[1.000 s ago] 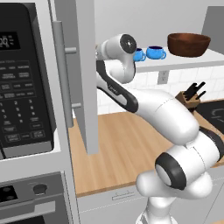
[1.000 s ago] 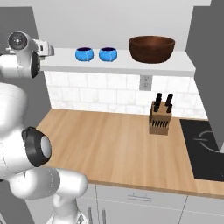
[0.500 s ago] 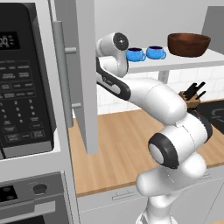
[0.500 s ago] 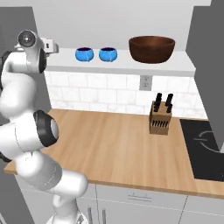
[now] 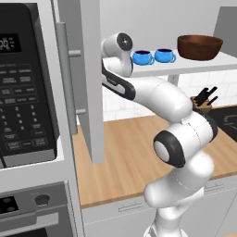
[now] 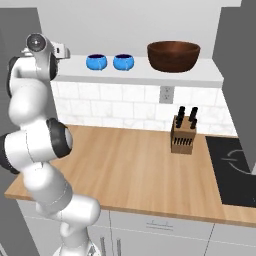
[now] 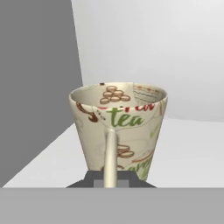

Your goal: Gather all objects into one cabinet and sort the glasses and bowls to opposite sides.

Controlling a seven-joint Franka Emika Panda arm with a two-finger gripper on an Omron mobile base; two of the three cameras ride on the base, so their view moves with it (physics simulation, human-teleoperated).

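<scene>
Cream-beige printed tumbler (image 7: 118,131) sits pinched by its thin handle in my gripper (image 7: 111,176), above the white cabinet shelf (image 7: 188,148); two bright blue cups (image 6: 96,62) and the dark brown bowl (image 6: 173,55) stand farther along.

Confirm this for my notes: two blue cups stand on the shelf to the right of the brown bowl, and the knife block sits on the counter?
Not quite. The blue cups stand to the left of the brown bowl, not the right, as the right base view shows. They are on the shelf, and the knife block does sit on the counter.

Green "tea" on cream tumbler (image 7: 118,131).
</scene>
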